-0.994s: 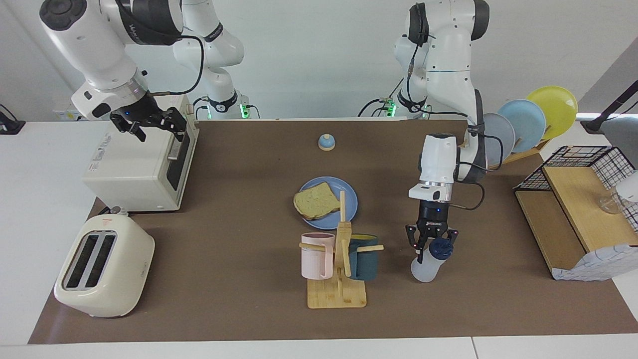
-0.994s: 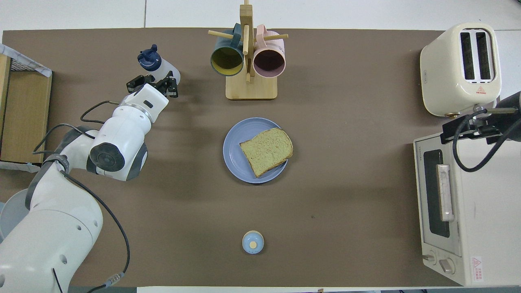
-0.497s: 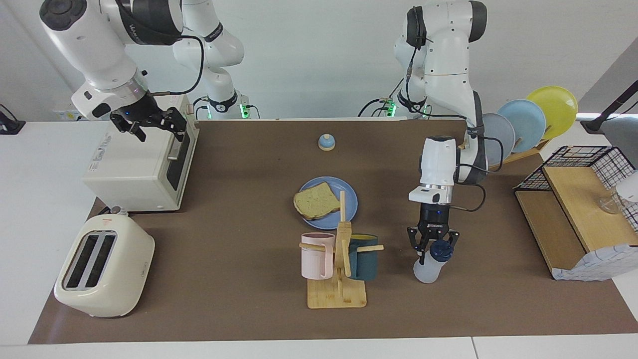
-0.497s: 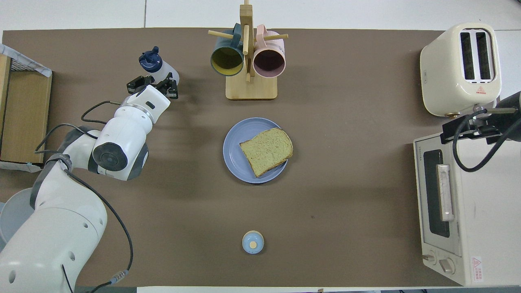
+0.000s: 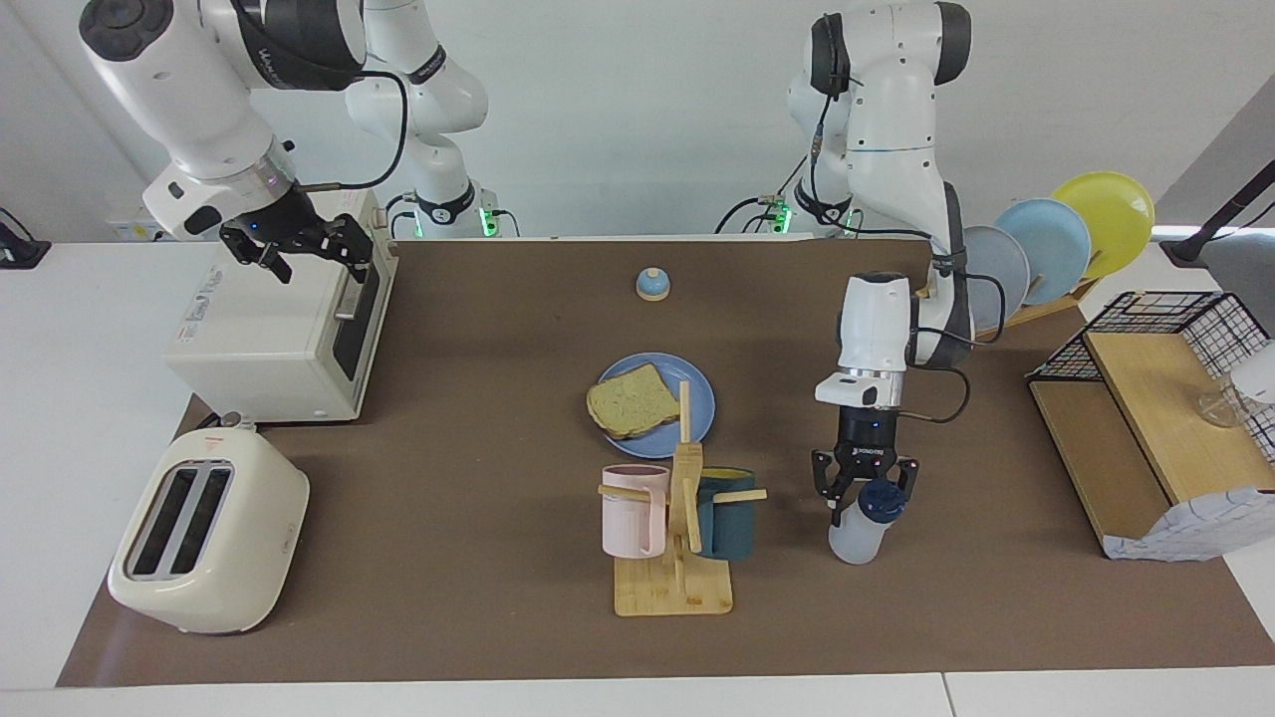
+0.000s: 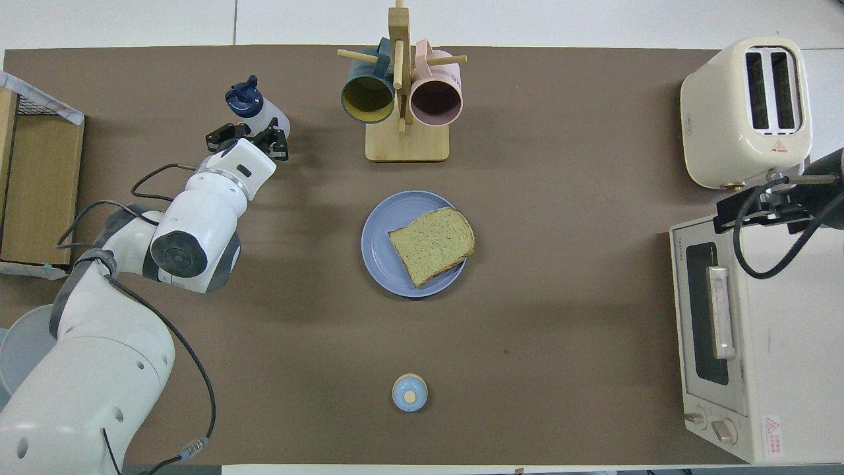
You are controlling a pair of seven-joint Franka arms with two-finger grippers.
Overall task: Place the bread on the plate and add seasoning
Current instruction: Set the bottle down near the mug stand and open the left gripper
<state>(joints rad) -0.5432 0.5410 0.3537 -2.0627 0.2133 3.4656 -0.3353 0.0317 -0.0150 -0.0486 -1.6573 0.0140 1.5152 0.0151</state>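
my left gripper (image 5: pixel 863 485) is down at the seasoning bottle (image 5: pixel 859 526), which stands on the brown table mat (image 5: pixel 478 518) toward my left arm's end, farther from me than the plate (image 5: pixel 697 398). my fingers sit around its white body, though from this slant i cannot tell whether they are clamped on it or parted. the bottle looks close to upright. the bread (image 5: pixel 628 400) lies on the blue plate at the middle of the mat, one corner over the rim. my right gripper (image 5: pixel 299 247) waits with its jaws apart over the toaster oven (image 5: pixel 269 329).
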